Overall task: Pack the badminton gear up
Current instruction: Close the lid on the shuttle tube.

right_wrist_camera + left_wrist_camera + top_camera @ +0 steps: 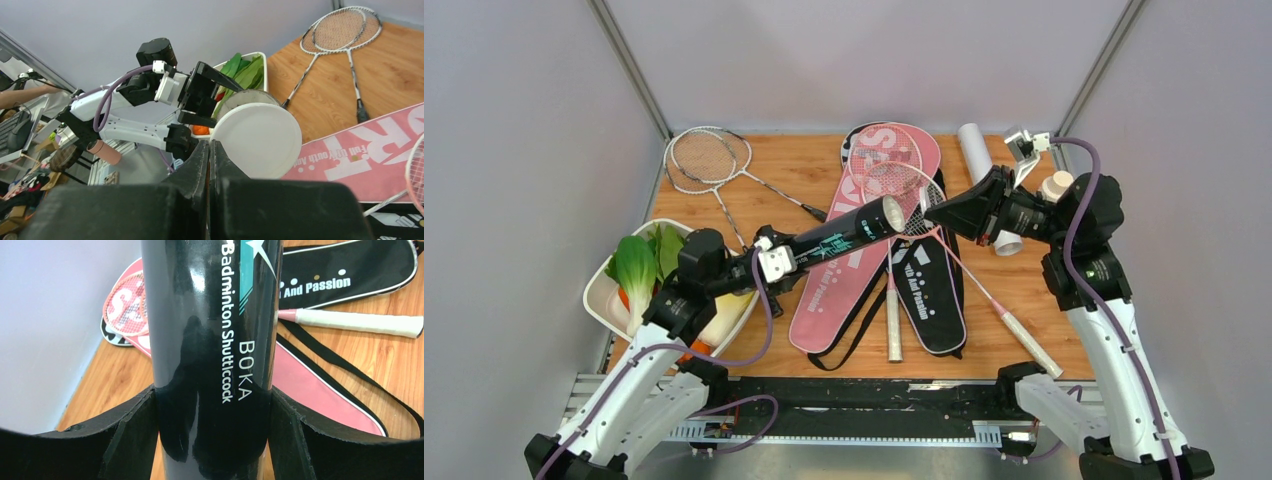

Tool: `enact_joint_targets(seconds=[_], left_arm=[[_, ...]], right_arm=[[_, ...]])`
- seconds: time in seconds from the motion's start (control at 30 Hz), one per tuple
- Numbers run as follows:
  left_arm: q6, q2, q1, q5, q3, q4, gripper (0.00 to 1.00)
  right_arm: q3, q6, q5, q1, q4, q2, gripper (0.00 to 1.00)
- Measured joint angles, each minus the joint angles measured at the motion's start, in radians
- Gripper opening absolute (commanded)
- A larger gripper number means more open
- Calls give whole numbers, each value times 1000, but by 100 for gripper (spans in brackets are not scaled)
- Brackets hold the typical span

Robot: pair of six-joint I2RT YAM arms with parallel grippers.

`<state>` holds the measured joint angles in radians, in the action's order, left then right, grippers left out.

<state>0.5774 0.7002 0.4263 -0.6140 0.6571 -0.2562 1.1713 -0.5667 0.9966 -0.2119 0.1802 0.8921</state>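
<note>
My left gripper clamps the glossy black shuttlecock tube level; right gripper, fingers together, sits at its round white cap, probably for capping.

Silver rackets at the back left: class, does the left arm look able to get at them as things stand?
Probably not yet: the left gripper is shut on the black tube, so it cannot grasp, though nothing visible blocks the way to the silver rackets.

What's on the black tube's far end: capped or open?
Open: a white lid is held just off the black tube end by the right claw.
</note>
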Motion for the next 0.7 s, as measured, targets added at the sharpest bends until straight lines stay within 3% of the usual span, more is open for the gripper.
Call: enact_joint_targets(seconds=[0.7], left_arm=[[56,18,10,-62,8,18,2]], right_arm=[[-30,-38,-26,-191,-21,73,0]])
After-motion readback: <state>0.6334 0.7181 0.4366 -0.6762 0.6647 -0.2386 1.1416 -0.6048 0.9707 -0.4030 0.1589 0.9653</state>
